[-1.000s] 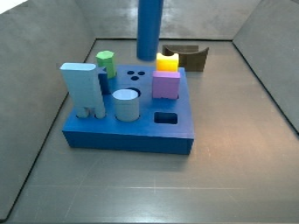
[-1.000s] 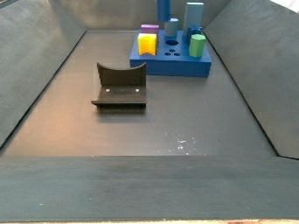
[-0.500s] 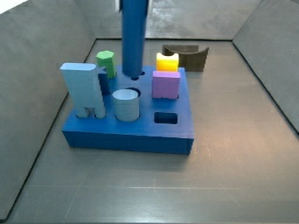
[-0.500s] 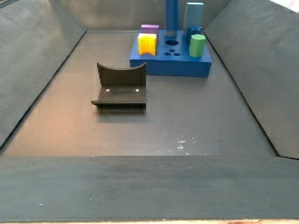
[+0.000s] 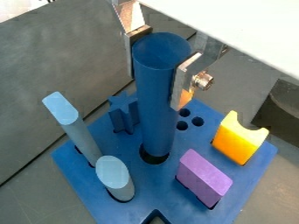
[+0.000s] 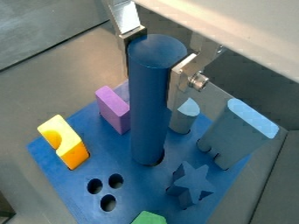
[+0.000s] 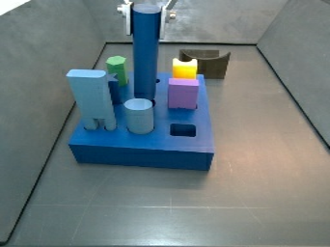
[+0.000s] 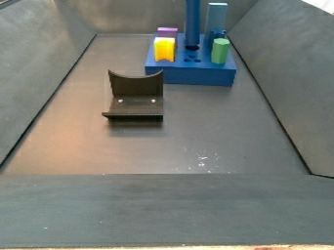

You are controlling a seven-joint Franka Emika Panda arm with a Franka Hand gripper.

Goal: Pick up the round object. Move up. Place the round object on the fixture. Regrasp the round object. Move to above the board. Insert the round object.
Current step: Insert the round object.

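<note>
The round object (image 5: 160,96), a long dark blue cylinder, stands upright with its lower end just above a round hole of the blue board (image 5: 82,171). My gripper (image 5: 160,54) is shut on its top, one silver finger on each side; both wrist views show this. In a side view the round object (image 7: 147,53) rises above every other peg, with the gripper (image 7: 147,8) at the frame's top edge. The dark brown fixture (image 7: 206,63) sits empty behind the board (image 7: 142,150). It also lies apart from the board in a side view, fixture (image 8: 133,96).
On the board stand a short pale blue cylinder (image 7: 138,116), a green prism (image 7: 118,69), a yellow piece (image 7: 186,68), a purple block (image 7: 183,93) and a tall pale blue block (image 7: 92,96). A square hole (image 7: 183,129) is open. Grey walls enclose the floor.
The round object has come down and sideways over the board, its lower end now just above the round hole. My gripper has descended into the side view's top edge.
</note>
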